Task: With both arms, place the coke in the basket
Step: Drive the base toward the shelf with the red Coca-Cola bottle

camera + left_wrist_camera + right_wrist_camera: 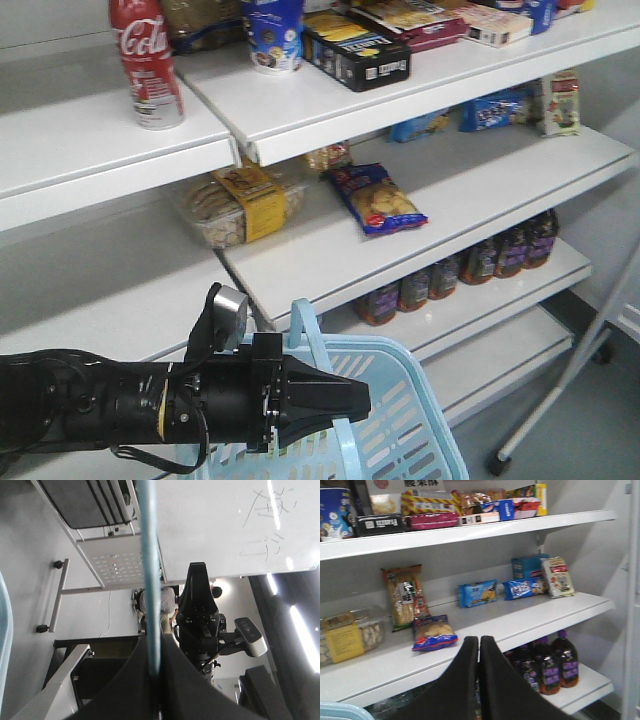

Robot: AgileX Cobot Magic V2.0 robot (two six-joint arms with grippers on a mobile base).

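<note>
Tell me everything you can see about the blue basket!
The basket is light blue plastic with slatted sides and a thin loop handle. It is low in the front view, in front of the shelves, and its bottom is cut off by the picture edge. The handle stands up, and the left gripper is shut on it. The left wrist view shows the blue strip pinched between the black fingers. Most of its inside is out of view.

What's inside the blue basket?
The part of the basket that shows holds nothing. The left arm covers the rest, so I cannot tell what lies there.
</note>
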